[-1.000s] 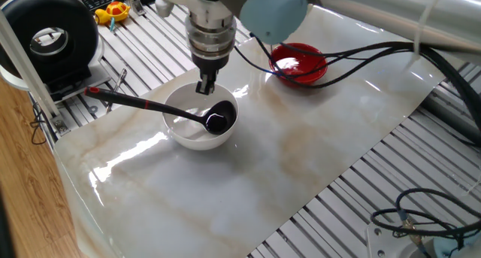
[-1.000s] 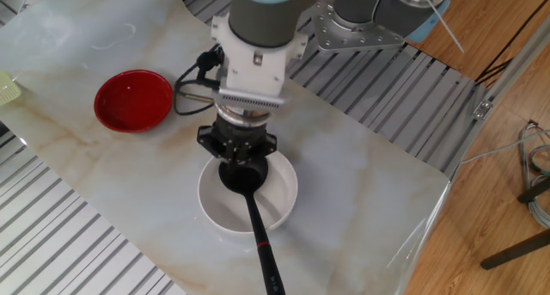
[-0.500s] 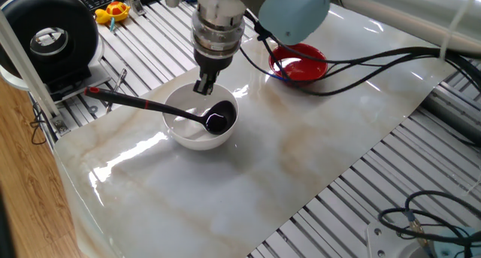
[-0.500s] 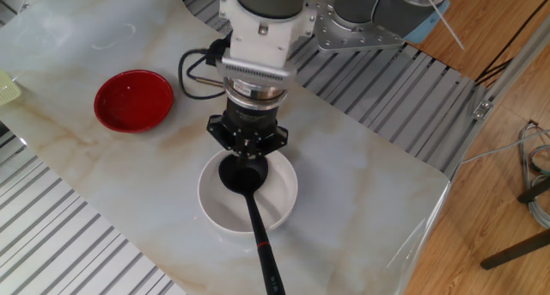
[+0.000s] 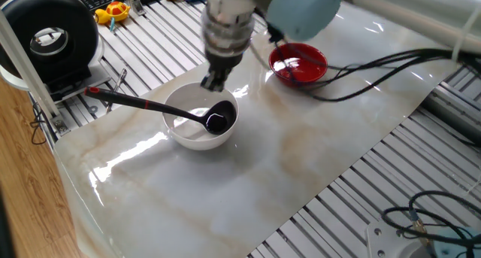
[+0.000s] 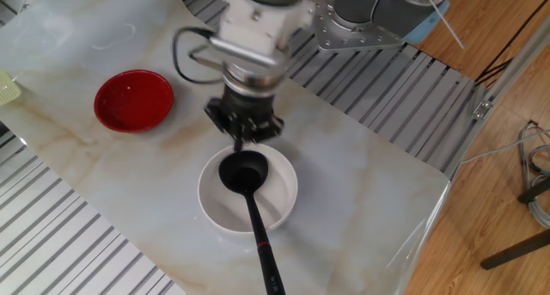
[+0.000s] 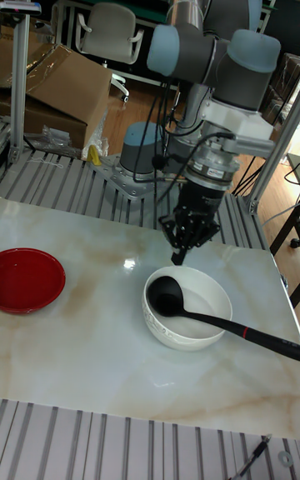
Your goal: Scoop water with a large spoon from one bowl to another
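Tall fixed view: large spoon [image 7: 218, 322] handle toward lower right.

A black ladle [image 6: 244, 176] with a red-banded handle is seen in a patterned white bowl [image 6: 279, 198]. A glossy red bowl [image 6: 133, 101] is set on the cream, tan-veined marble desk [image 6: 103, 183].

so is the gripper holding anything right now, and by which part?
Nothing. The gripper hangs clear above the white bowl's rim; the ladle rests in the bowl, its handle propped on the rim.
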